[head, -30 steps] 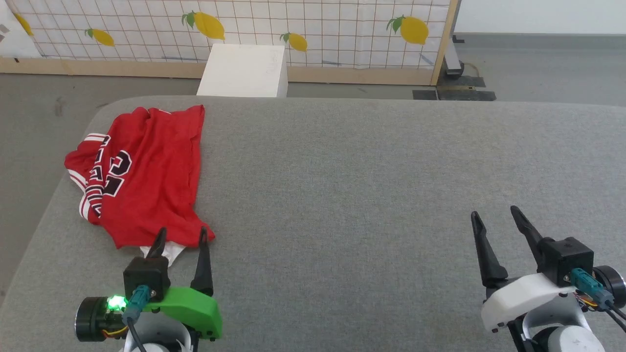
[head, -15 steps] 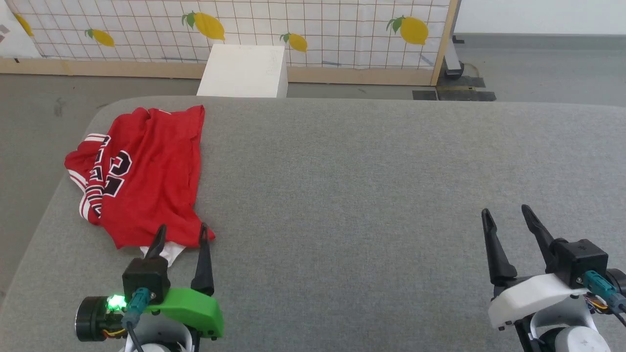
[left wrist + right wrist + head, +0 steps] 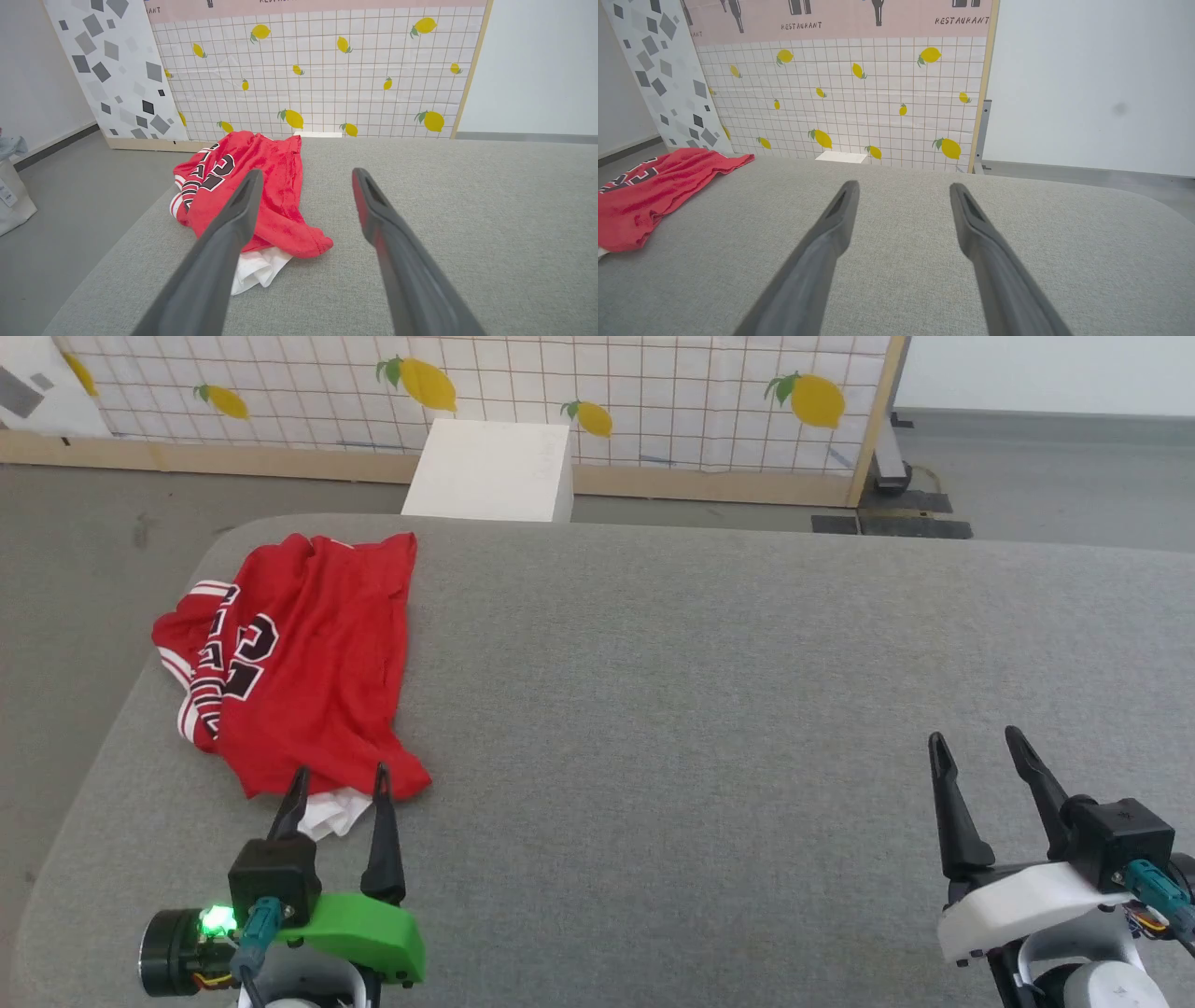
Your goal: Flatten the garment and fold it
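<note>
1. Furthest left, near the far left corner of the grey padded surface [image 3: 700,709]: the garment [image 3: 308,653], red, crumpled and partly folded over itself, black white-outlined number facing up, striped trim along its left edge, a white bit poking out from under its near hem.
2. Just nearer than that hem: the left gripper [image 3: 341,770], green-shelled, fingers spread wide apart, holding nothing. In the head view, tips right at the garment's near edge. In the left wrist view, one finger across the red cloth and the white bit, the other over bare grey. Cannot tell whether touching the cloth.
3. Beyond the surface's far edge: a white box [image 3: 490,471] on the floor, in front of a lemon-patterned panel [image 3: 653,411].
4. Far right, well apart from the garment: the right gripper [image 3: 975,735], white-shelled, fingers likewise spread, empty, over bare grey.
</note>
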### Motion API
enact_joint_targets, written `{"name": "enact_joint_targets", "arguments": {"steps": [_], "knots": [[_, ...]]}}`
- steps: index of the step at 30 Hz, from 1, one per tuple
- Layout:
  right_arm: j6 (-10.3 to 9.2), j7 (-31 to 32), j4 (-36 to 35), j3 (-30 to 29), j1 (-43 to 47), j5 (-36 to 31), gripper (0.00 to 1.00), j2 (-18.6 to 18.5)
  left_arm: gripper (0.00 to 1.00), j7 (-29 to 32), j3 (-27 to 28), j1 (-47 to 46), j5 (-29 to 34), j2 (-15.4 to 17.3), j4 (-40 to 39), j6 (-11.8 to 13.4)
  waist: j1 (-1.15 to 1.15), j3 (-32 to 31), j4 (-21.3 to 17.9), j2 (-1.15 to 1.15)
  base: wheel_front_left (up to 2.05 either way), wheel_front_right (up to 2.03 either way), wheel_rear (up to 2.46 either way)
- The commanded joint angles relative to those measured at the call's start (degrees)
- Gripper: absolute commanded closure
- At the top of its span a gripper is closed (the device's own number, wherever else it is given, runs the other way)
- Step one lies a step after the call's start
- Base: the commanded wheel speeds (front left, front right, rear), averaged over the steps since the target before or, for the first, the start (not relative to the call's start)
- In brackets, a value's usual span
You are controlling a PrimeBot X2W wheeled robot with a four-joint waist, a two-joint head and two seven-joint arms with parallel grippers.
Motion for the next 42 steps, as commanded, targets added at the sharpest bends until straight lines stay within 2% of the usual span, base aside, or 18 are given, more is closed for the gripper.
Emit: {"name": "enact_joint_targets", "arguments": {"steps": [1, 21, 42], "knots": [[-0.04, -0.62, 0.23, -0.12, 0.54, 0.53, 0.00, 0.03, 0.00, -0.61, -0.03, 0.57, -0.34, -0.09, -0.29, 0.42, 0.00, 0.00, 0.56, 0.00, 0.00, 0.00, 0.00], [-0.05, -2.98, 1.52, 0.92, 1.00, 1.67, 0.00, 0.04, 0.00, -2.96, -0.53, 1.53, -1.07, -0.13, -0.90, 1.96, 0.00, 0.25, 7.22, 0.00, 0.00, 0.00, 0.00], [-0.07, -5.71, 3.08, 1.10, 1.90, 3.37, 0.00, 0.05, 0.00, -5.67, -0.91, 3.31, -1.39, -0.17, -1.20, 2.57, 0.00, -0.67, 16.14, 0.00, 0.00, 0.00, 0.00]]}}
